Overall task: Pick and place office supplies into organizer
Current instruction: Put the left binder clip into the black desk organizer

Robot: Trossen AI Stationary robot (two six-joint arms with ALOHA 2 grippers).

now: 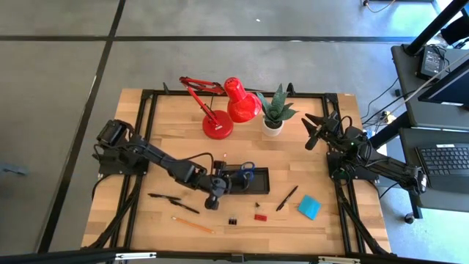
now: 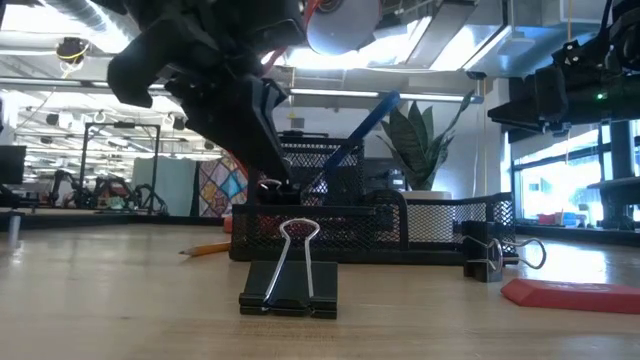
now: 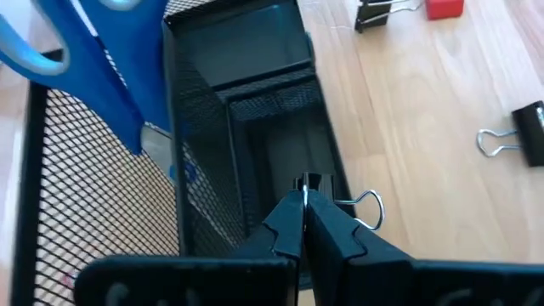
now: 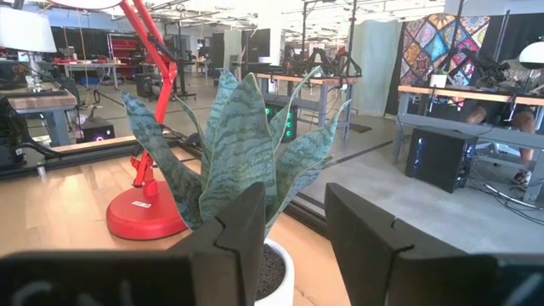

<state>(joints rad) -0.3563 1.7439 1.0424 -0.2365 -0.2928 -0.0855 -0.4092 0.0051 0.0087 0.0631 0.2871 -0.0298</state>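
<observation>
The organizer (image 1: 258, 180), a black mesh tray, stands mid-table with blue-handled scissors (image 3: 85, 59) upright in one compartment. My left gripper (image 3: 304, 223) hangs over the organizer's near-left end (image 1: 215, 196), slanting down, shut on a small black binder clip (image 3: 311, 182). On the wood in front lie two black pens (image 1: 170, 199), a pencil (image 1: 194, 225), two more clips (image 3: 527, 136) (image 3: 378, 13), a red eraser (image 1: 260, 216), a third pen (image 1: 287, 198) and a blue note pad (image 1: 308, 207). My right gripper (image 4: 293, 229) waits open at the far right, facing the plant. My left gripper pinches the binder clip between its two fingertips, coming from above at a slant. The clip's black body (image 3: 313, 180) shows just past the fingertips, and one wire handle (image 3: 371, 210) sticks out to the side. The clip is lifted clear, over an organizer compartment.
A red desk lamp (image 1: 220, 121) and a potted plant (image 1: 275, 117) stand at the far side behind the organizer. In the low view one binder clip (image 2: 290, 285) stands close in front, and another (image 2: 490, 260) lies to its right beside the eraser (image 2: 570, 293).
</observation>
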